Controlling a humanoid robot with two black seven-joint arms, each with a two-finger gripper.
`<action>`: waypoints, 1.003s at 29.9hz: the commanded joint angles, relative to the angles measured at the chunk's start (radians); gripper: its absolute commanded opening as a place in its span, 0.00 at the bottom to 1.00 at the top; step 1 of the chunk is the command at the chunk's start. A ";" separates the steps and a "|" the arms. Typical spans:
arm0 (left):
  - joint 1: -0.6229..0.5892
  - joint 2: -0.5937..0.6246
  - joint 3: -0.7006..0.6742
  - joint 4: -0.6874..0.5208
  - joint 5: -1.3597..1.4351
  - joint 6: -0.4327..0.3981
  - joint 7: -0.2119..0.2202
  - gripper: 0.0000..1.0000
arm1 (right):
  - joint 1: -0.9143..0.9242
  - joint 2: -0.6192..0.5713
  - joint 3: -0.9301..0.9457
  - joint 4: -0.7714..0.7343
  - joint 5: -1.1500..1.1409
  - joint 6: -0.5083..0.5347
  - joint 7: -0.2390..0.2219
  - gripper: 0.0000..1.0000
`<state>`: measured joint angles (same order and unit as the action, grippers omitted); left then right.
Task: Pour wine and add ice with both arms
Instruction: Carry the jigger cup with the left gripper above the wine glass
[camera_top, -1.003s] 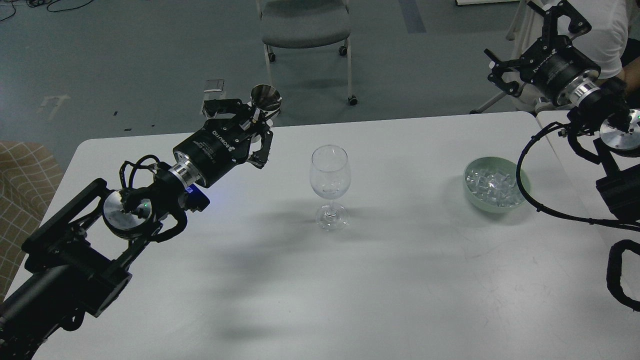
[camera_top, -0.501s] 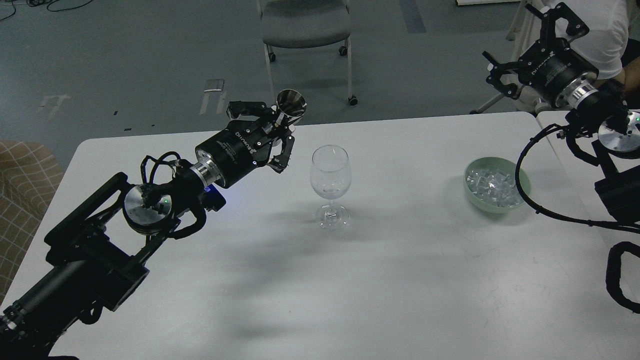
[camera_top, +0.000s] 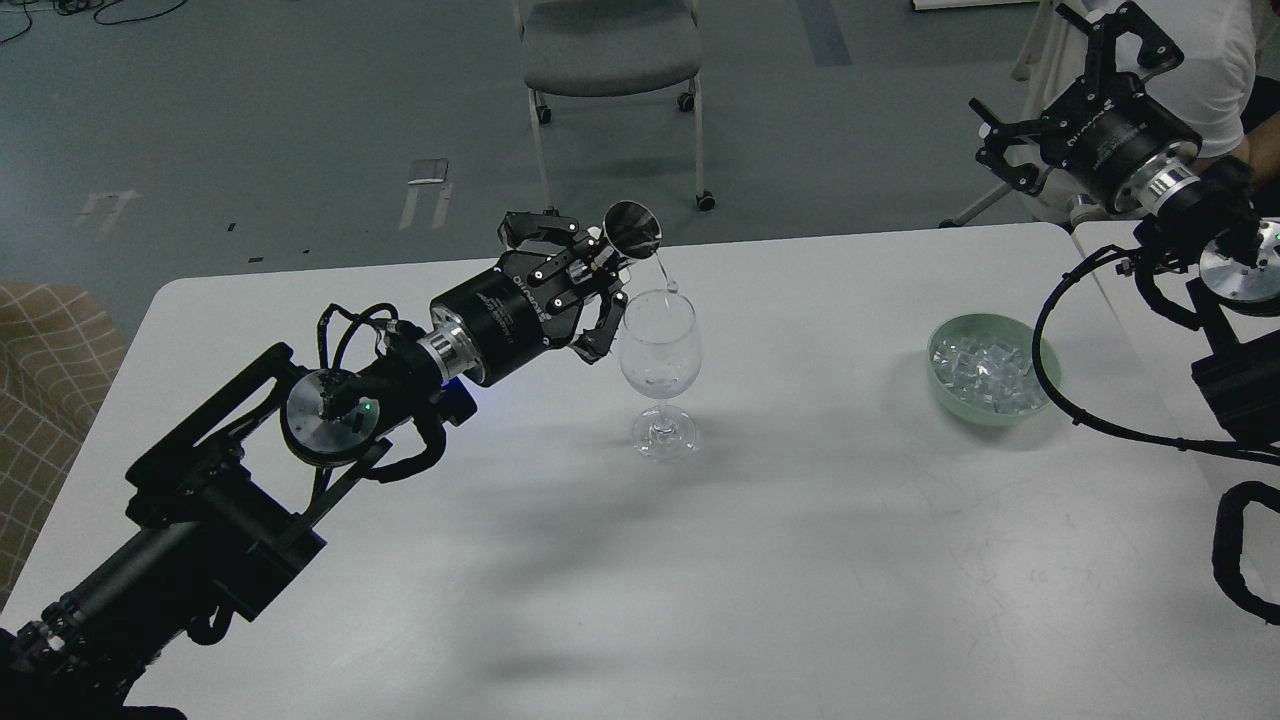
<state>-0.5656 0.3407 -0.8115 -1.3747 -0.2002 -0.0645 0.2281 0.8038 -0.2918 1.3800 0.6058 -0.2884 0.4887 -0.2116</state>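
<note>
My left gripper (camera_top: 598, 262) is shut on a small shiny metal cup (camera_top: 631, 228), tilted just above and left of the rim of a clear wine glass (camera_top: 659, 345). The glass stands upright at the middle of the white table (camera_top: 800, 560). A thin clear stream of wine (camera_top: 664, 273) runs from the cup into the glass. The ice (camera_top: 985, 372), several small clear cubes, lies in a pale green bowl (camera_top: 946, 392) at the right. My right gripper (camera_top: 1035, 75) is open and empty, raised above and behind the table's far right corner.
A grey office chair (camera_top: 610, 45) stands on the floor beyond the table. A person in a white shirt (camera_top: 1215, 60) is at the top right behind my right arm. A second white table edge (camera_top: 1100, 240) adjoins on the right. Black cable (camera_top: 1045, 330) loops by the bowl.
My left gripper has carried the metal cup to the right, up to the glass's rim, and tilted it; liquid now streams into the glass. The right arm has barely moved.
</note>
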 joint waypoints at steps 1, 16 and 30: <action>0.003 -0.002 -0.002 0.000 0.033 0.000 0.030 0.01 | 0.000 0.000 -0.001 0.000 0.000 0.000 0.000 1.00; -0.029 0.006 -0.011 0.048 0.038 -0.006 0.065 0.01 | 0.003 0.000 0.001 0.000 0.000 0.000 0.000 1.00; -0.062 0.011 -0.014 0.085 0.065 -0.012 0.076 0.02 | -0.002 0.000 -0.001 0.000 0.000 0.000 0.000 1.00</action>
<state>-0.6274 0.3521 -0.8284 -1.2907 -0.1570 -0.0766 0.3052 0.8023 -0.2915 1.3792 0.6058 -0.2884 0.4887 -0.2116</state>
